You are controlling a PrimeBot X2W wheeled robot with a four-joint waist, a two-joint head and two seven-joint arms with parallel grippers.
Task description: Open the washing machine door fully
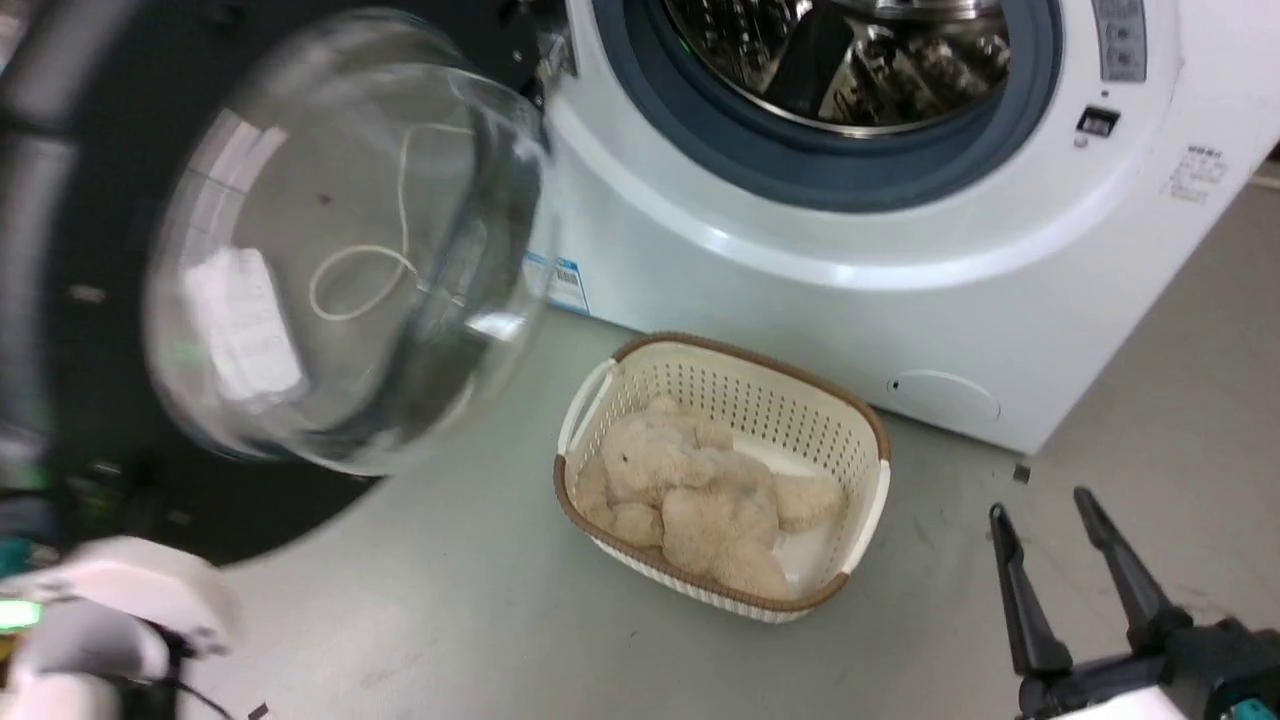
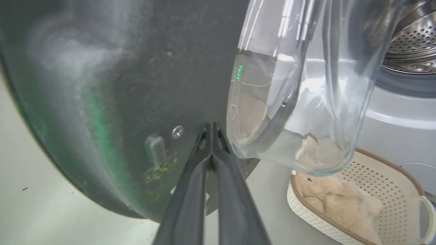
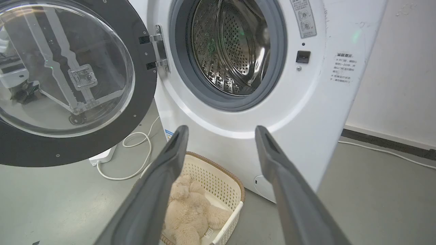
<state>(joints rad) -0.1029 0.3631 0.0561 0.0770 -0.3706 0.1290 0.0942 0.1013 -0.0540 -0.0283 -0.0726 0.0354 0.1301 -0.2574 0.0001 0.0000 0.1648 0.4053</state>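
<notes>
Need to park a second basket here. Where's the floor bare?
Bare floor lies between the laundry basket and the right gripper, and on the basket's near side. Crowded under the open washing machine door, where a white cable lies.

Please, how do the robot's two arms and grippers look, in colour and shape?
The left gripper and right gripper each have two long, slim, dark grey fingers tapering to narrow tips. The right gripper's base is black. The left forearm is a rounded white shell with a small green light.

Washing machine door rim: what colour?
The door has a black rim around clear glass; right wrist view shows it best.
</notes>
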